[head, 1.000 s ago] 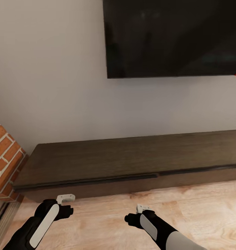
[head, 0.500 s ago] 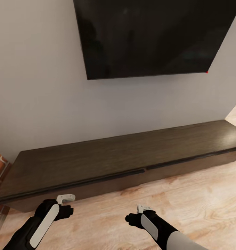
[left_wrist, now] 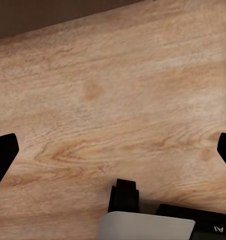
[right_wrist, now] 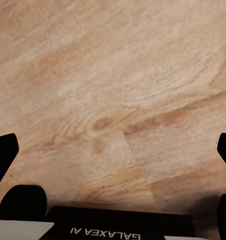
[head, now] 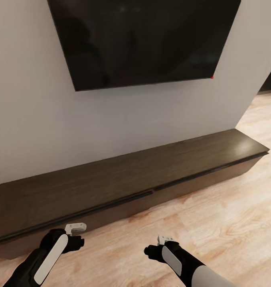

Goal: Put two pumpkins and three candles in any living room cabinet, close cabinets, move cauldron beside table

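The long dark cabinet [head: 123, 179] sits at 12 o'clock against the wall, all shut, under a big black TV [head: 139, 40]. Both arms hang over the wood floor [head: 215, 223]. The left tool [left_wrist: 113, 155] and right tool [right_wrist: 113, 155] are wide open, holding nothing.

Both forearms are showing as black shells with long white oval panels, at the lower left and lower right of the head view. The left gripper [head: 75, 228] and right gripper [head: 166, 239] are wearing pale grey caps. White "GALAXEA AI" lettering is sitting on a black plate in the right wrist view.
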Controlling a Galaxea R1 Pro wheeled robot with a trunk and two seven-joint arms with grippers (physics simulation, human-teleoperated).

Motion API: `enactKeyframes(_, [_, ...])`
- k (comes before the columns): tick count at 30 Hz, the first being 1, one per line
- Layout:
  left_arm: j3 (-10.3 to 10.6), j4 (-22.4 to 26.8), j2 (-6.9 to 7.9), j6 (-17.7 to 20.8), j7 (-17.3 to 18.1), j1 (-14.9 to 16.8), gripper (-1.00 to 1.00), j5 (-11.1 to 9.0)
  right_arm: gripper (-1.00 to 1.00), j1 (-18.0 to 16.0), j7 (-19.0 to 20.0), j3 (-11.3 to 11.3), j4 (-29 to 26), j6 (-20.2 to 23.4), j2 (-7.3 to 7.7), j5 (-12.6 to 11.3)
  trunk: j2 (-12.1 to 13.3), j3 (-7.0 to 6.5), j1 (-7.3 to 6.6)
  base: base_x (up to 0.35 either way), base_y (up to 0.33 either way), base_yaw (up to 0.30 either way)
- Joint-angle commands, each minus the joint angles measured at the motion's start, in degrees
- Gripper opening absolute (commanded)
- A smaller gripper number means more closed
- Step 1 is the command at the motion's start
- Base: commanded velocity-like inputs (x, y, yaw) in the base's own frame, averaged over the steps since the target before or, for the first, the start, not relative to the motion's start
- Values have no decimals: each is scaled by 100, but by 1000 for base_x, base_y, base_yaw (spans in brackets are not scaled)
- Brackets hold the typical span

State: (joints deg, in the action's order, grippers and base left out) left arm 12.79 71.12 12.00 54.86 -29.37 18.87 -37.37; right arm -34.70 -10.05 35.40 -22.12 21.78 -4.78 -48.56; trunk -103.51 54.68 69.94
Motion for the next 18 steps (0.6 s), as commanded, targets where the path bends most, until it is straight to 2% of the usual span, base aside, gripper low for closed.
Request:
enactKeyframes(1, [13, 7, 6, 7, -60, 2, 100, -59, 100, -6, -49, 46, -7, 12, 4, -58, -2, 10, -1, 0, 0, -250])
enactKeyframes(18, [13, 7, 4, 7, -60, 3, 100, -59, 100, -5, -49, 46, 14, 10, 39, -65, -2, 97, -1, 0, 0, -250])
